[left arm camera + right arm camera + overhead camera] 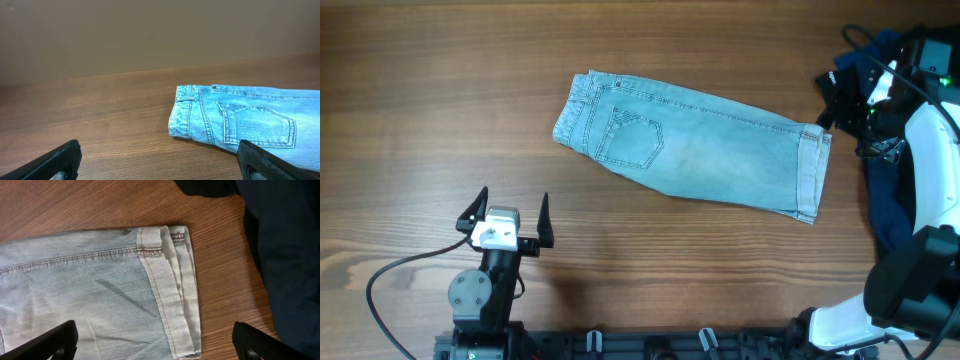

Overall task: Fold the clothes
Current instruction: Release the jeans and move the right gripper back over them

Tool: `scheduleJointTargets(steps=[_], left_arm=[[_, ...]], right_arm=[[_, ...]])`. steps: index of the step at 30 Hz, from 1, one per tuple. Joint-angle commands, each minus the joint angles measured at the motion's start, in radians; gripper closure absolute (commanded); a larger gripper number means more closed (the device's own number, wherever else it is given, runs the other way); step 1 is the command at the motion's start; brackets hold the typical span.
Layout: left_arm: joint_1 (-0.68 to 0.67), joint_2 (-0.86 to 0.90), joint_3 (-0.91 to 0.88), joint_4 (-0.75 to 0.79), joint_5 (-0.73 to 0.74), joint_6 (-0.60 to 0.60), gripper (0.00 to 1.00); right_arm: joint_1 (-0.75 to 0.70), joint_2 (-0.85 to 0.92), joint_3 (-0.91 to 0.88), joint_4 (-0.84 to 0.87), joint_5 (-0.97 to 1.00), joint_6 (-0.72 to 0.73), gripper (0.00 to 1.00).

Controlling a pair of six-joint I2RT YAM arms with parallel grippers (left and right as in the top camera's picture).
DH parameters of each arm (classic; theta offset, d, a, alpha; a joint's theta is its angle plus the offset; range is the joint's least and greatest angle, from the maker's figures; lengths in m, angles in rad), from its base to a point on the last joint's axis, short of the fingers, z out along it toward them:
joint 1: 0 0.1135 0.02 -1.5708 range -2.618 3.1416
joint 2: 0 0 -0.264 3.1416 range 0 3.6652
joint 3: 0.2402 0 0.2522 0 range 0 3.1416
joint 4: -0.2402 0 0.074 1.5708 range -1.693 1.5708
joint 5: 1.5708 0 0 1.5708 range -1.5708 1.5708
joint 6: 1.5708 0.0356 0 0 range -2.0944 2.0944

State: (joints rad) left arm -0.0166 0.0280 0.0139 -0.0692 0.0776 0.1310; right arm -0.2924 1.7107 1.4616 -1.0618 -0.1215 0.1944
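The light blue denim shorts (700, 145) lie flat on the wooden table, folded in half lengthwise, with the waistband at the left, a stitched back pocket facing up and the rolled cuffs at the right. My left gripper (513, 200) is open and empty at the front left, short of the waistband (187, 112). In the left wrist view the open fingers (160, 165) frame bare wood. My right gripper (832, 98) is open above the cuff end. In the right wrist view its fingers (157, 345) straddle the rolled cuff (172, 285) without touching it.
A pile of dark navy and black garments (890, 200) lies at the right edge beside the right arm, and shows in the right wrist view (282, 255) just right of the cuff. Bare wood table (440, 90) surrounds the shorts.
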Motion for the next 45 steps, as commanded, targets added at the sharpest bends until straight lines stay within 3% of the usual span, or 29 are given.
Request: scheduleJointTargets(steps=[1, 5, 11, 15, 23, 36, 45], left_arm=[[0.006, -0.002, -0.008, 0.002, 0.015, 0.019, 0.0], [0.006, -0.002, -0.008, 0.002, 0.015, 0.019, 0.0], [0.006, -0.002, -0.008, 0.002, 0.015, 0.019, 0.0], [0.006, -0.002, -0.008, 0.002, 0.015, 0.019, 0.0], [0.006, -0.002, -0.008, 0.002, 0.015, 0.019, 0.0], [0.006, -0.002, -0.008, 0.002, 0.015, 0.019, 0.0], [0.006, -0.002, -0.008, 0.002, 0.015, 0.019, 0.0]], right_arm=[[0.001, 0.0, -0.009, -0.018, -0.023, 0.014, 0.01], [0.001, 0.0, -0.067, -0.015, -0.037, 0.014, 0.01], [0.025, 0.0, -0.262, 0.157, -0.061, 0.018, 0.02], [0.089, 0.0, -0.367, 0.266, -0.061, 0.009, 0.16], [0.264, 0.0, -0.374, 0.294, -0.06, -0.019, 0.37], [0.368, 0.0, -0.376, 0.349, -0.06, 0.017, 0.36], [0.368, 0.0, -0.376, 0.37, -0.06, 0.014, 0.28]])
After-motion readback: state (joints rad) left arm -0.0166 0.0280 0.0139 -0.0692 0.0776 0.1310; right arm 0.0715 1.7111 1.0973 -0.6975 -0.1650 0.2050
